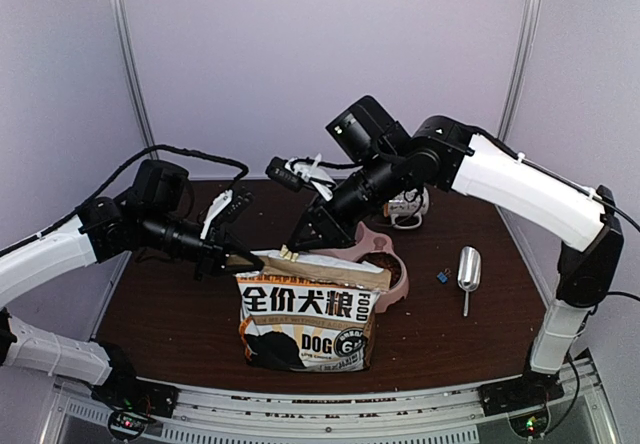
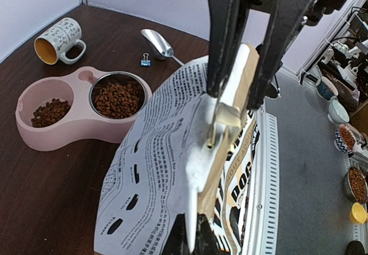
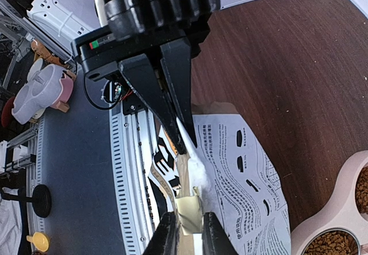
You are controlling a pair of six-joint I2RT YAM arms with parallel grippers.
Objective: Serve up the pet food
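Observation:
The printed "DOG" bag [image 1: 305, 314] stands upright in the middle of the table, and both grippers are at its top edge. My left gripper [image 1: 238, 260] [image 2: 192, 223] is shut on the left end of the top seam of the bag [image 2: 155, 169]. My right gripper [image 1: 300, 246] [image 3: 188, 217] is shut on the yellowish clip at the middle of the top of the bag [image 3: 241, 174]. The pet food [image 2: 118, 98] lies in the pink double bowl [image 2: 34, 137], with a smaller heap [image 2: 50, 111] in its other well. The bowl [image 1: 355, 234] sits just behind the bag.
A metal scoop [image 1: 468, 269] and a small blue binder clip [image 1: 441, 276] lie right of the bowl. A patterned mug [image 1: 408, 204] stands at the back behind the right arm. The table's front rail runs close beneath the bag.

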